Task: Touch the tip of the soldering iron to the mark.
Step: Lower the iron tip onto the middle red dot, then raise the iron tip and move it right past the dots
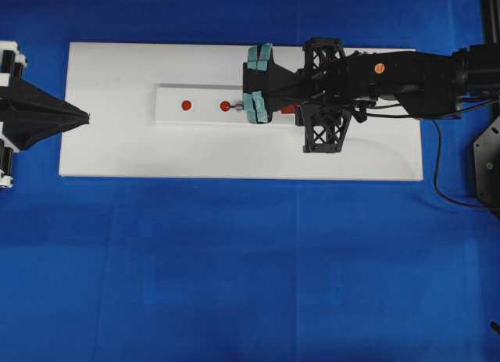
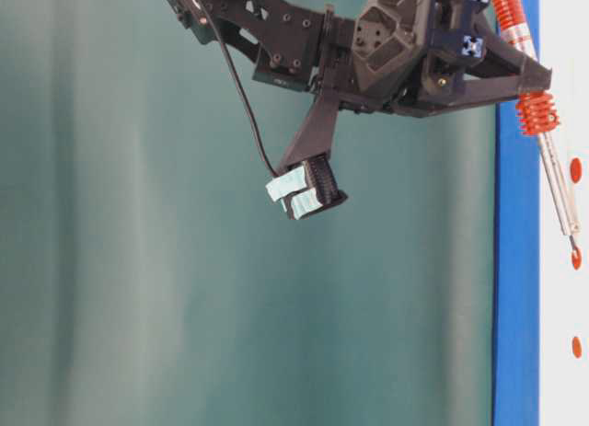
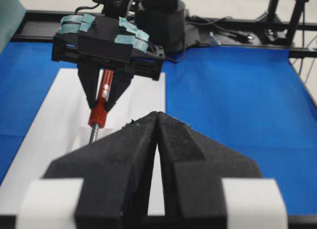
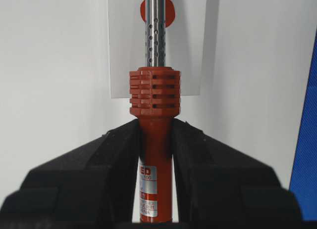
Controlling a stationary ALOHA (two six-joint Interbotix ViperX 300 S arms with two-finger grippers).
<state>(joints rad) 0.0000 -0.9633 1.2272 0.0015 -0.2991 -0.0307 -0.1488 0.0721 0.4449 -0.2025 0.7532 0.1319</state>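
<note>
Right pincer [image 4: 155, 140] clamped soldering iron [image 4: 155, 155] at handle, shaft angled down so tip [image 2: 574, 252] met mark [image 1: 225, 105]; left pincer [image 3: 156, 140] shut, empty, parked clear.

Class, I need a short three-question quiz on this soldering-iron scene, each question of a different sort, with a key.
1. True or false: the right gripper is shut on the soldering iron.
2. How many red marks lie on the white strip? A) one B) three C) four
3. Fill in: the left gripper holds ____.

Key: 1 true. 2 B; the tip is at the middle mark, the other marks lie free. 3 nothing; it is shut.
</note>
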